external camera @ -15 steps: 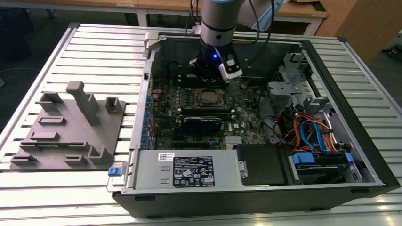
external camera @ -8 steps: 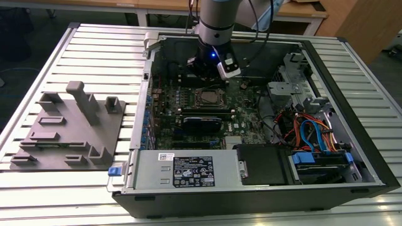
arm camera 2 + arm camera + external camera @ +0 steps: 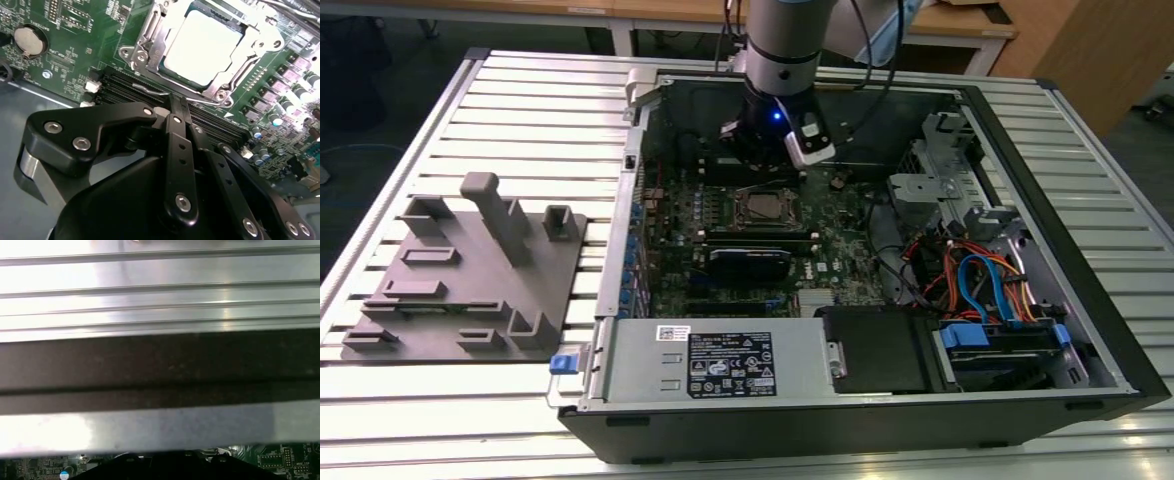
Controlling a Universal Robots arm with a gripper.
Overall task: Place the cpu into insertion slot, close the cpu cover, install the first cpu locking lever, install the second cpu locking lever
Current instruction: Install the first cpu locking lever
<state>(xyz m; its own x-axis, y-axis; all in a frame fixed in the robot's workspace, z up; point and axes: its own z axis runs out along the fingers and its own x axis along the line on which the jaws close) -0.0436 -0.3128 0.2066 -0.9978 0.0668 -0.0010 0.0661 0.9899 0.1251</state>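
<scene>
Upper centre of the second wrist view, the cpu (image 3: 205, 45) sits in the insertion slot (image 3: 134, 54) with the cpu cover (image 3: 156, 30) down over its edges. The pincer (image 3: 178, 102), drawn narrow with nothing clearly between its fingers, is just beside a thin wire locking lever (image 3: 150, 90). The risk, as I judge it, is the springy lever slipping off those tips and snapping up, or the tips scraping the memory slots (image 3: 115, 85) alongside. At upper centre of the exterior view the arm stands over the socket inside the open computer case (image 3: 1067, 250) on the slatted counter (image 3: 520, 110), where the lever is too small to make out.
</scene>
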